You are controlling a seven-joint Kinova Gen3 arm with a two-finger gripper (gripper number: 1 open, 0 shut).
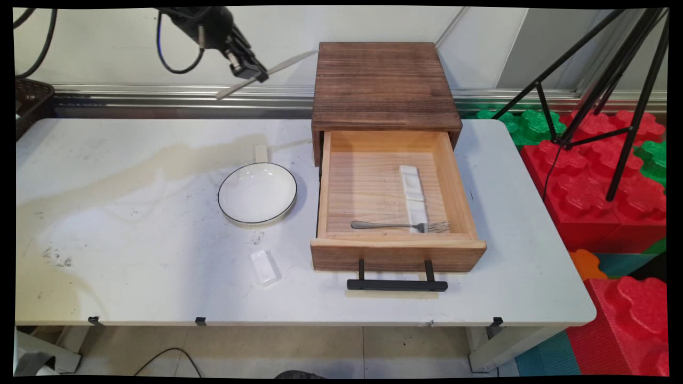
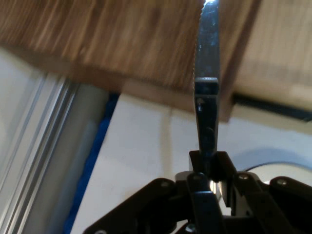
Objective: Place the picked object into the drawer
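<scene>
The tool [image 1: 255, 73] hangs high above the worktop's [image 1: 133, 224] far side, its fingers closed tight on a table knife [image 1: 291, 61]. In the main view the knife runs slantwise through the grip: one end pokes out down and to the picture's left, the longer part reaches up and right toward the top of a dark wooden box [image 1: 382, 85]. The hand view shows the knife [image 2: 206, 73] rising straight from between the fingers [image 2: 197, 163], its blade toothed along one edge and pointing over the box's [image 2: 112, 39] brown top.

The box stands just beyond the knife's tip, at the far edge of the worktop. Its drawer [image 1: 395, 200] is pulled open toward the near side, well below the tool, with a black bar handle [image 1: 397, 284] on its front. Inside the drawer lie a fork [image 1: 400, 226], crosswise near the front, and a long white ceramic rest [image 1: 414, 196] that the fork's neck crosses.

Below the tool, on the worktop beside the drawer, sits a white plate [image 1: 257, 192] with a thin dark rim. Nearer the front edge, apart from the plate, lies a small clear block [image 1: 265, 267].
</scene>
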